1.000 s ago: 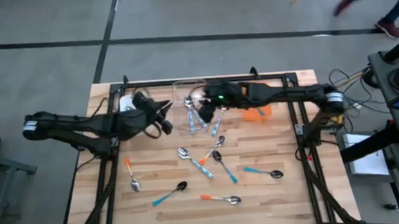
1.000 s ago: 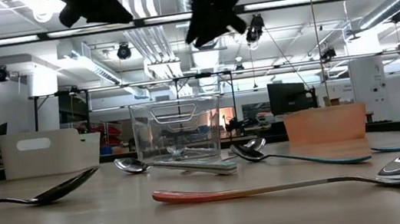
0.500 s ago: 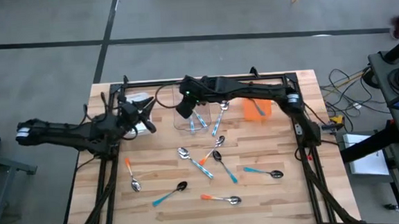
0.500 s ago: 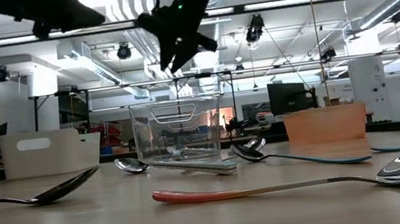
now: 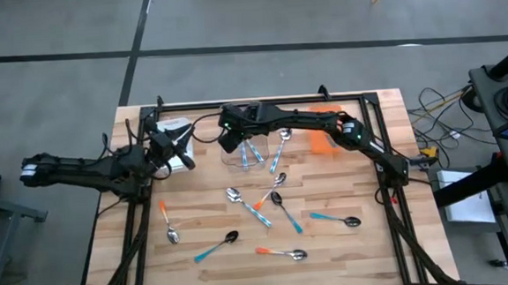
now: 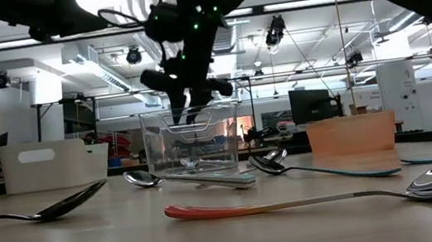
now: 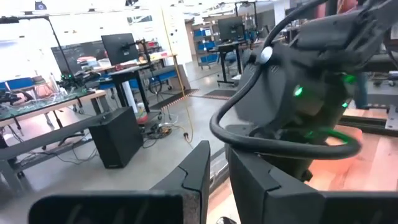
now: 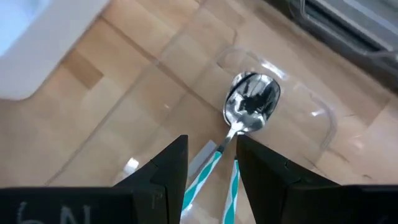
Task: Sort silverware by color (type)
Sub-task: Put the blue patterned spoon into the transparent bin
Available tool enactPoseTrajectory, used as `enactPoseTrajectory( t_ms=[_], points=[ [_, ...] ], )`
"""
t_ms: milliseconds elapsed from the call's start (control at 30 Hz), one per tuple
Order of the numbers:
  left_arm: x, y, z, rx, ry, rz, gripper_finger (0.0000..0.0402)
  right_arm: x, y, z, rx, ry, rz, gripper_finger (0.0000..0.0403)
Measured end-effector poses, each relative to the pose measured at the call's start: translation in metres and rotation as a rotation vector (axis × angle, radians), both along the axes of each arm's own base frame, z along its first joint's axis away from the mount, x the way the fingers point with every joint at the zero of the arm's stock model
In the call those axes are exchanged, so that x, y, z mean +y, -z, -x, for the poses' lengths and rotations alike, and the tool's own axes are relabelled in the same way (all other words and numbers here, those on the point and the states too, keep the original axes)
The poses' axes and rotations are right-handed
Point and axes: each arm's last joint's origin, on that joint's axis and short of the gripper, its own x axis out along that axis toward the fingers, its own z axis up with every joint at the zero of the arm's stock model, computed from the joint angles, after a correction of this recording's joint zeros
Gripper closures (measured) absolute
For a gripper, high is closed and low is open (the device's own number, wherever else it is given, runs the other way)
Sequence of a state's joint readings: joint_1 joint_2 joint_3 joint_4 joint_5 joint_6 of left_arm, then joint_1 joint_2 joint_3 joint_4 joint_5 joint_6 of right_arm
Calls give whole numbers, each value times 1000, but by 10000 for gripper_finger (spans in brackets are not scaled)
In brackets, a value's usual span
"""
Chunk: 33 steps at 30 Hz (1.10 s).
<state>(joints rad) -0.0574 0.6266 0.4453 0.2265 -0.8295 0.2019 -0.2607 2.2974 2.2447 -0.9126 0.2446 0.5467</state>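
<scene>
Nearest me an orange spoon lies left to right, with its silver bowl at the right. A teal spoon runs diagonally, its dark bowl at the far right end. Over at the left, a second orange one lies near to far, bowl toward me. On the right a blue spoon lies across the table, dark bowl at the right. Four more are scattered mid-table, all slanted.

Farther back is the clear bin. The spoons in it have their silver bowls at the far end and their pale blue handles slanting toward me.

My right pincer hangs over that bin's left edge, fingers spread and pinching nothing. A second ago it was off the bin's right side. My left pincer sits by the white bin, fingers almost pressed together and empty. It has pulled back leftward since then. The loose spoons have not shifted.
</scene>
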Motion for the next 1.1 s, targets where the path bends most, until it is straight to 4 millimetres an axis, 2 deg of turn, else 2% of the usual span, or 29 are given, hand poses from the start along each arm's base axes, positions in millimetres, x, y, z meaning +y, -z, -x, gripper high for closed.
enactPoseTrajectory(
  t_ms=[300, 1100],
  points=[
    [0, 1, 0, 12, 0, -1, 361, -13, 40, -8, 27, 19, -117, 275],
    [0, 3, -1, 36, 0, -17, 361, -12, 57, -4, 88, 15, -122, 275]
  ],
)
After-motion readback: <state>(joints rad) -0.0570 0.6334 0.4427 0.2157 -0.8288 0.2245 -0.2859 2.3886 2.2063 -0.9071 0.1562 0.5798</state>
